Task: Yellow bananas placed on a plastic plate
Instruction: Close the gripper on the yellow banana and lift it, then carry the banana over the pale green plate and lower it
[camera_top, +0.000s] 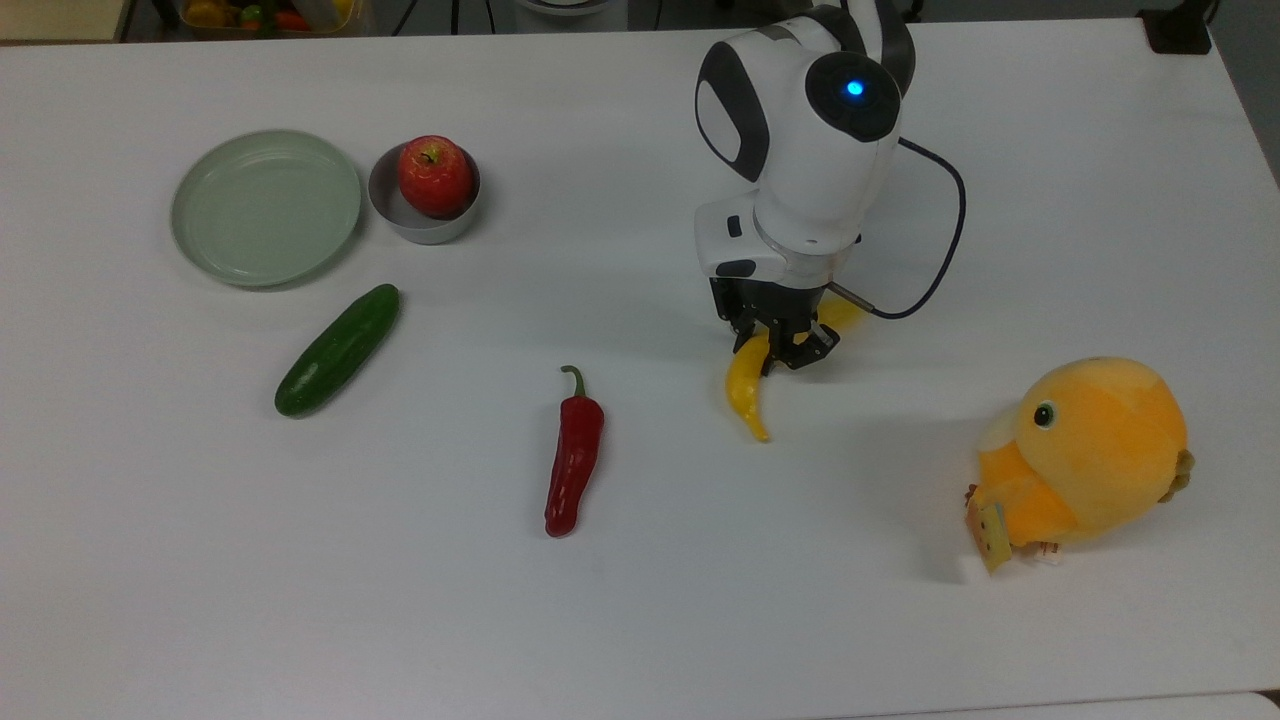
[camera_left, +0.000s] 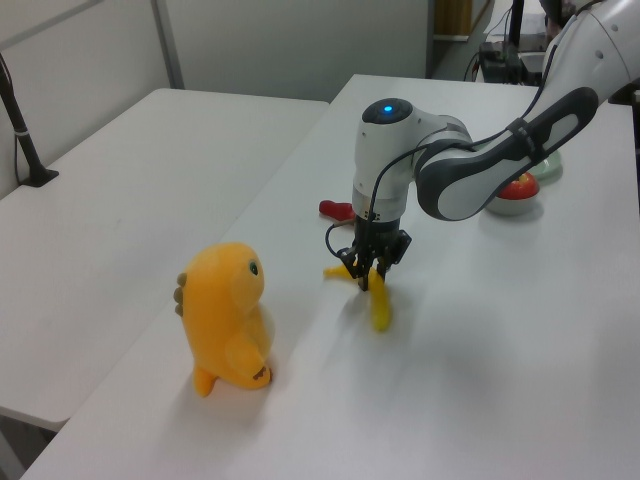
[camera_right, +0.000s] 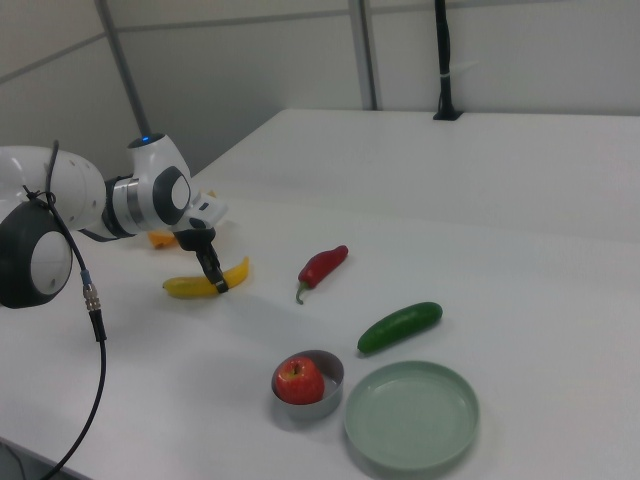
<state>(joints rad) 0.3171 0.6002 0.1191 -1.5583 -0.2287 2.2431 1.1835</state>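
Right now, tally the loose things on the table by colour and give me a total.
Yellow: 1, the banana
Red: 2, the chili pepper and the apple
Green: 2, the cucumber and the plate
Orange: 1, the plush toy
Grey: 1, the metal bowl
Total: 7

The arm reaches in with its wrist bent straight down — the claw points at the surface, its two fingers drawn close together around the yellow banana, low at the tabletop.
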